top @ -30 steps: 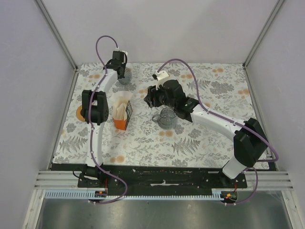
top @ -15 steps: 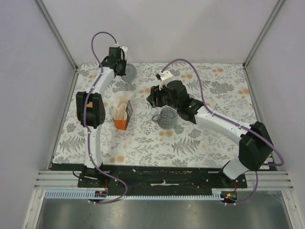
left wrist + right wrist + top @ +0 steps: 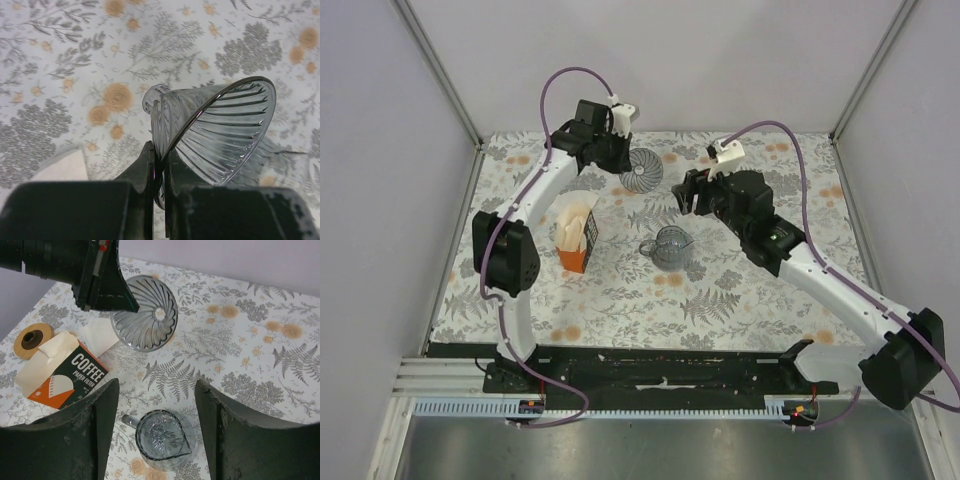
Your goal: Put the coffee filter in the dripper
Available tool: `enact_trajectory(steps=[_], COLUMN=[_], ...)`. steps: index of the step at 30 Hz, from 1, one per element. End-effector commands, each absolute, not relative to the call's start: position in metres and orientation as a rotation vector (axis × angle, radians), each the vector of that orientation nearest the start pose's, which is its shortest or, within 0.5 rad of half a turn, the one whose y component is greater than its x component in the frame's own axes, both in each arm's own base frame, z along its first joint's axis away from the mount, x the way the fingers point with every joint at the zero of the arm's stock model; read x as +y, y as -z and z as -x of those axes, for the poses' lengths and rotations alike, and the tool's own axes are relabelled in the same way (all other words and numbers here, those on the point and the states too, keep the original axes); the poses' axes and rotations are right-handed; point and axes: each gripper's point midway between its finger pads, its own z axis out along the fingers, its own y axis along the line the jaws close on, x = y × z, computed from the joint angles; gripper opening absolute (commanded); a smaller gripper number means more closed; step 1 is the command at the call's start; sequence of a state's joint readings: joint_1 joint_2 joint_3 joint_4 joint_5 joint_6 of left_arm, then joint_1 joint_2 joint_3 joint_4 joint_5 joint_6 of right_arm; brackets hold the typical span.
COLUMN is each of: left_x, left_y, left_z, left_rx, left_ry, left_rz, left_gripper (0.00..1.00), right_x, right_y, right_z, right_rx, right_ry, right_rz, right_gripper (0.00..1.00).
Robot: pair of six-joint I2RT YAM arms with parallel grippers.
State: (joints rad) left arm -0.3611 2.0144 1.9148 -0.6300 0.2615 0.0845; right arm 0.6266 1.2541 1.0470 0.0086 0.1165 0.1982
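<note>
My left gripper (image 3: 622,162) is shut on the rim of the smoky-grey ribbed dripper (image 3: 641,171) and holds it tilted on its side above the far part of the table. In the left wrist view the rim sits pinched between the jaws (image 3: 161,161), with the dripper's cone (image 3: 220,131) pointing up and left. Cream coffee filters (image 3: 576,217) stick out of an orange and black box (image 3: 574,250). My right gripper (image 3: 688,196) is open and empty. In its own view (image 3: 157,412) it hovers over the glass jug (image 3: 163,441), with the dripper (image 3: 146,313) beyond.
The clear glass jug (image 3: 670,247) with a handle stands mid-table. The filter box (image 3: 70,379) reads COFFEE PAPER FILTER, with filters (image 3: 52,352) fanning out. A brown ring (image 3: 32,338) lies left of the box. Walls close in the table on three sides.
My left gripper has lifted the dripper from the far left and carried it right, tilted onto its side. My right arm has drawn back to the right, away from the jug.
</note>
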Motion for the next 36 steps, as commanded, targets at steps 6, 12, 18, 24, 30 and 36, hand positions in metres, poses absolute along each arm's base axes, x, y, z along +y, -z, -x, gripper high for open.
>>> enact_trajectory(steps=[6,12,18,24,30,36], left_x=[-0.253,-0.256,-0.257,-0.244,-0.222,-0.162], left_y=[-0.235,-0.241,-0.244,-0.243,-0.252,-0.251], left_z=[-0.423,-0.405,-0.393,-0.390,-0.395,-0.412], left_rx=[2.217,2.201,2.176,2.166,2.143,2.171], left_ry=[0.701,0.696,0.694,0.613,0.467,0.253], left_rz=[-0.646,-0.687,-0.741,-0.794,-0.804,-0.671], left_gripper=[0.02,0.02,0.02,0.31,0.78,0.85], right_x=[0.252,0.278,0.296,0.268,0.211,0.116], right_y=[-0.264,-0.258,-0.253,-0.238,-0.246,-0.235], right_z=[-0.358,-0.383,-0.400,-0.409,-0.412,-0.407], right_rx=[1.839,1.874,1.886,1.953,1.933,1.933], right_ry=[-0.466,-0.529,-0.578,-0.599,-0.540,-0.365], right_rz=[0.399,0.418,0.438,0.313,0.188,-0.015], right_gripper=[0.74,0.72,0.49,0.00,0.00,0.00])
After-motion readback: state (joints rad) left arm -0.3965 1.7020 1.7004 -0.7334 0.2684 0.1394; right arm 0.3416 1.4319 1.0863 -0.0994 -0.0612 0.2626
